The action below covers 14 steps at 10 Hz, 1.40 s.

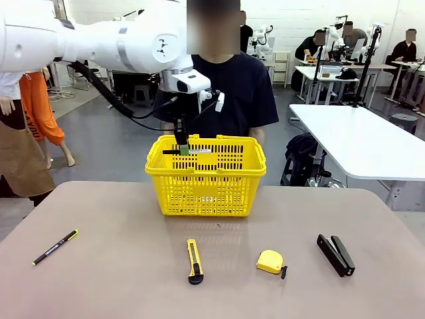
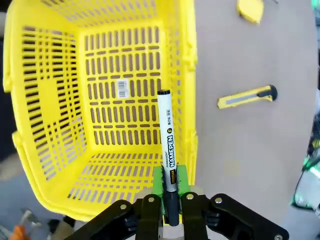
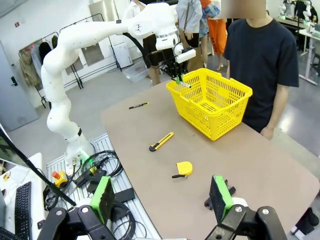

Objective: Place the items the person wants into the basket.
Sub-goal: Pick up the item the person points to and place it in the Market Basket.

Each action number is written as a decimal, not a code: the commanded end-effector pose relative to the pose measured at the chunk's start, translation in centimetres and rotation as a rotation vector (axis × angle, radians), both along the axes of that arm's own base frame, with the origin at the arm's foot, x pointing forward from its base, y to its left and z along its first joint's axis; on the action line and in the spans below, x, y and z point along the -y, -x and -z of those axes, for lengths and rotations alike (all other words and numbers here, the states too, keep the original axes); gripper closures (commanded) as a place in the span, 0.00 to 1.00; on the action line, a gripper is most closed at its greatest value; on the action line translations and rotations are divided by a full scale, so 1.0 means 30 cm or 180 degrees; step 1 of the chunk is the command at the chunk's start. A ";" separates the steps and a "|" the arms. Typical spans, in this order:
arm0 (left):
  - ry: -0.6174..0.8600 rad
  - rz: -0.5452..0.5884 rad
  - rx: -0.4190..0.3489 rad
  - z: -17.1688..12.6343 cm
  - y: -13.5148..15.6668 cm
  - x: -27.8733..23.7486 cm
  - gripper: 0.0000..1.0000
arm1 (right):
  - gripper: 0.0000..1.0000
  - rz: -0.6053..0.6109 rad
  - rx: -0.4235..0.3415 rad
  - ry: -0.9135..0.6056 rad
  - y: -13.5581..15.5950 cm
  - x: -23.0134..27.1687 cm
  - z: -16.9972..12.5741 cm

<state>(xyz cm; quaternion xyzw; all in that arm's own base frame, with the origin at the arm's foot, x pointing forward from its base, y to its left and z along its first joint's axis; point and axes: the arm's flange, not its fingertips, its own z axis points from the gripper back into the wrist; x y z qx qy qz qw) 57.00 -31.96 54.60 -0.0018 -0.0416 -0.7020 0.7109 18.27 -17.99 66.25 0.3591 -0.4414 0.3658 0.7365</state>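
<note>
1. The marker has a white label that reads "NAMEPEN" in large letters, with "PERMANENT" in small print beside it. The rest of the print is too small to read.
2. The left gripper is clamped on the marker's lower end, with the green pads pressing it from both sides.
3. The marker is held at the open top of the basket, by the near rim on the robot's left. Its free end points over the inside.
4. A small white sticker on the basket floor carries barcode-like lines. I cannot read them.
5. The right gripper stands wide apart with nothing between its fingers, above the table's near right part.
6. There is one basket and one marker.
7. Four things lie on the table in a loose row in front of the basket:
   - one pen at far left
   - one knife near the middle
   - one tape measure just right of it
   - one stapler farther right
8. None of the four touches another, and no writing on them can be read.
9. One person in a black T-shirt stands just behind the basket.
</note>
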 end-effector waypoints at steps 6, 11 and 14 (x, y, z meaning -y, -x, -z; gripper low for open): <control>-0.0449 0.0237 0.0376 0.193 -0.141 0.091 0.88 | 0.00 -0.0046 0.0043 -0.0032 -0.004 0.003 -0.003; -0.0465 0.0049 0.0518 0.231 -0.170 0.096 0.88 | 0.00 -0.0046 0.0043 -0.0032 -0.004 0.003 -0.003; -0.0515 -0.0019 0.0509 0.236 -0.164 0.097 0.88 | 0.00 -0.0046 0.0043 -0.0032 -0.004 0.003 -0.003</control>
